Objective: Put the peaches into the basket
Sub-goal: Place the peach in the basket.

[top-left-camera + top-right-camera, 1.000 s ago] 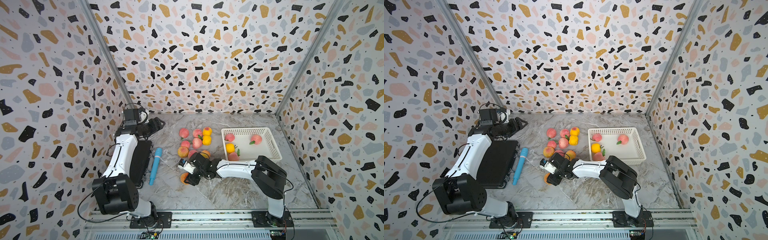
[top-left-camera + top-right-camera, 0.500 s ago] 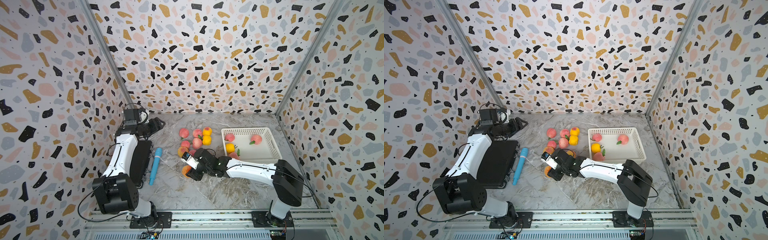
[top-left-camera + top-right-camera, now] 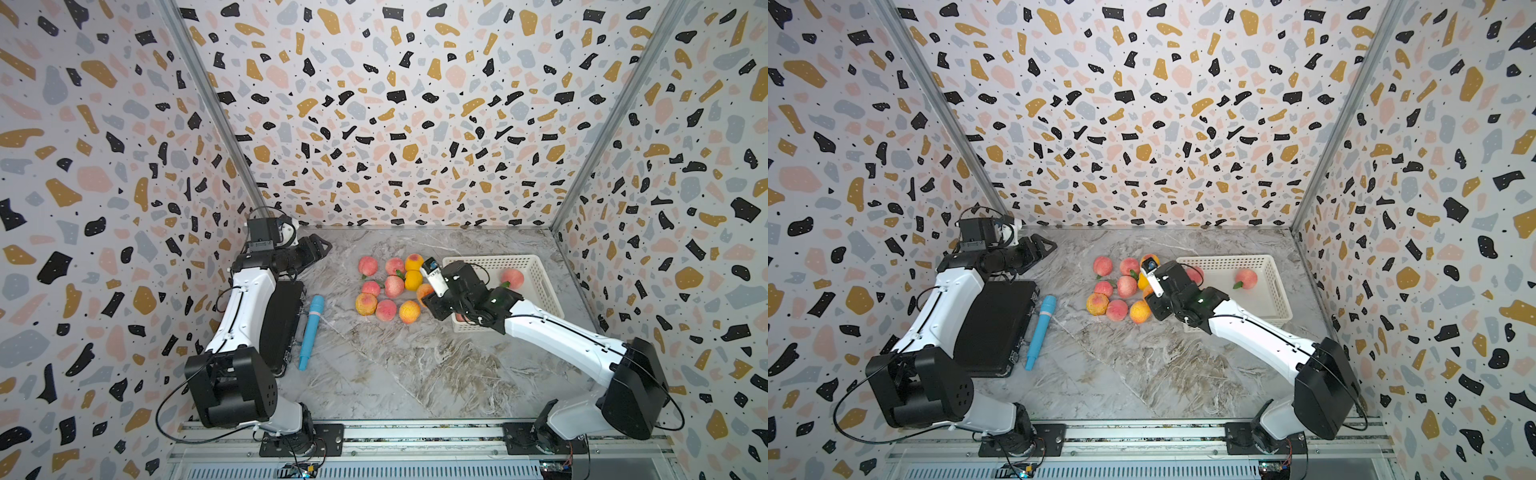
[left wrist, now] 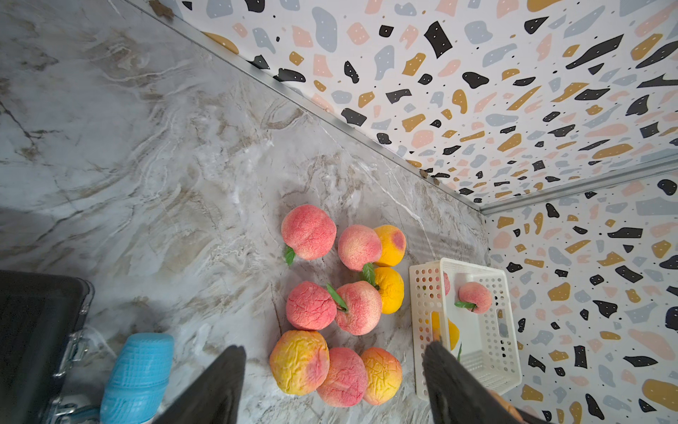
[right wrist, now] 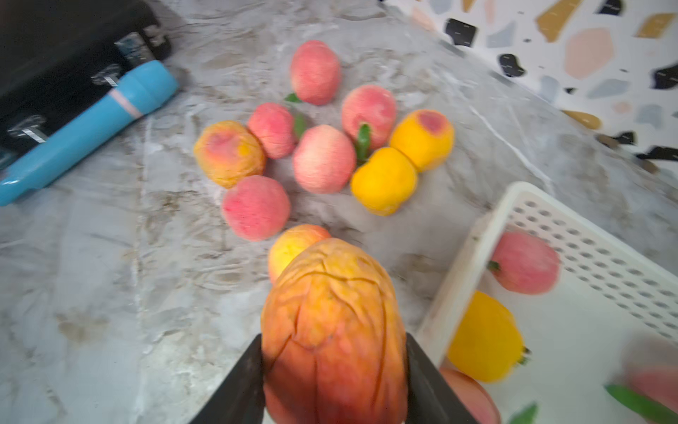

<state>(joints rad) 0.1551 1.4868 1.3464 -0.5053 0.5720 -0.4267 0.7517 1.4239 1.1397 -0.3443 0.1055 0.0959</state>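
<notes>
My right gripper [image 5: 334,341] is shut on a wrinkled orange-pink peach [image 5: 330,293], held in the air just left of the white lattice basket [image 3: 536,270], whose near-left corner is close by. Several peaches [image 3: 390,286] lie clustered on the marble left of the basket. Inside the basket I see a pink peach [image 5: 524,262], a yellow one [image 5: 484,337] and part of another at the frame's edge. My left gripper [image 3: 322,245] hangs open at the back left, well apart from the fruit. Its dark fingers [image 4: 220,385] frame the cluster, with nothing between them.
A blue cylindrical tool [image 3: 311,332] lies beside a flat black box [image 3: 282,324] under the left arm. Terrazzo-patterned walls enclose the table on three sides. The basket stands close to the right wall.
My right gripper has risen from the front of the peach cluster with the orange-pink peach in it and moved right and back, up to the basket's left side. The left arm stayed still.
</notes>
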